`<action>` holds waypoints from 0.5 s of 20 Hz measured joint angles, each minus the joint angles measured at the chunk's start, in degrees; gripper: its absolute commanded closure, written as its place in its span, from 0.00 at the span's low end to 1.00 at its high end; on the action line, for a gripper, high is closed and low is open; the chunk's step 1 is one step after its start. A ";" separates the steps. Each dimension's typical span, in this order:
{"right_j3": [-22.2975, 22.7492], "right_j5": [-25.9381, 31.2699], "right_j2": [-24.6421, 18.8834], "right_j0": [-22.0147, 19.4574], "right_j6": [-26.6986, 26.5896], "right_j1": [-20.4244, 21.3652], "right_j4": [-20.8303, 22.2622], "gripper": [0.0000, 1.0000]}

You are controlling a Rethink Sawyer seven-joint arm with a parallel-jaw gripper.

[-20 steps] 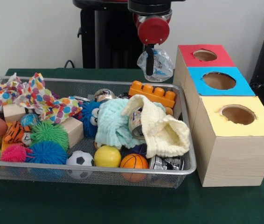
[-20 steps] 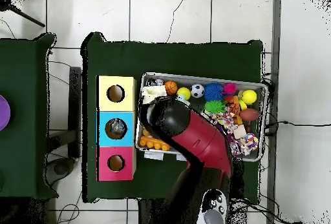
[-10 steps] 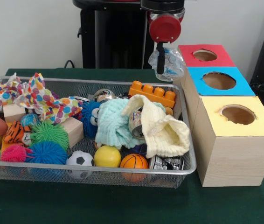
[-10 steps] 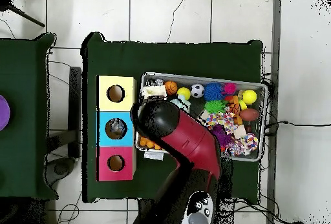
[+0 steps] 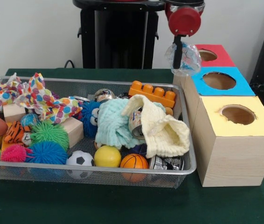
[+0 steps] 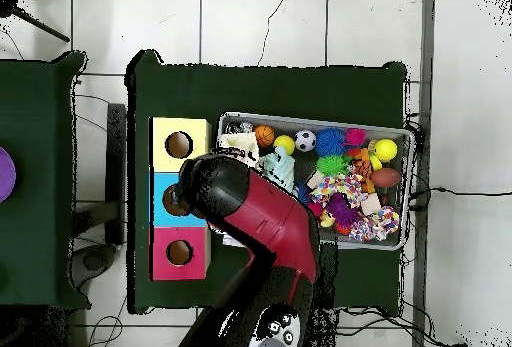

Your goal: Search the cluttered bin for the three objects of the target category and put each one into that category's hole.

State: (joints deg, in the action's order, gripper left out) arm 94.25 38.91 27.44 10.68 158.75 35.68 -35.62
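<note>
My gripper hangs from the red wrist, shut on a crumpled clear plastic piece. It holds the plastic in the air just left of the row of boxes, beside the red-topped box and by the far-left corner of the blue-topped box. The yellow-topped box stands nearest the camera. In the overhead view the arm's head covers the right part of the blue box, hiding the gripper and plastic. Crushed cans lie in the wire bin.
The bin holds an orange brick, pale cloths, balls, spiky toys, wooden blocks and a dotted cloth. The overhead view shows the yellow box and red box uncovered.
The gripper has carried the plastic piece from over the bin's far right corner, rightward and slightly up, to the boxes. In the overhead view the arm swung over the blue box.
</note>
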 measured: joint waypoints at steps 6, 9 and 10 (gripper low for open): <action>-0.30 0.32 1.07 2.13 3.46 -0.10 -0.85 1.00; -0.64 0.76 1.89 3.36 5.80 -0.31 -1.23 1.00; -0.87 0.92 2.11 3.67 6.67 -0.47 -1.36 1.00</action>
State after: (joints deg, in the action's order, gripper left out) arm 93.38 39.83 29.55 14.35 165.42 35.21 -36.98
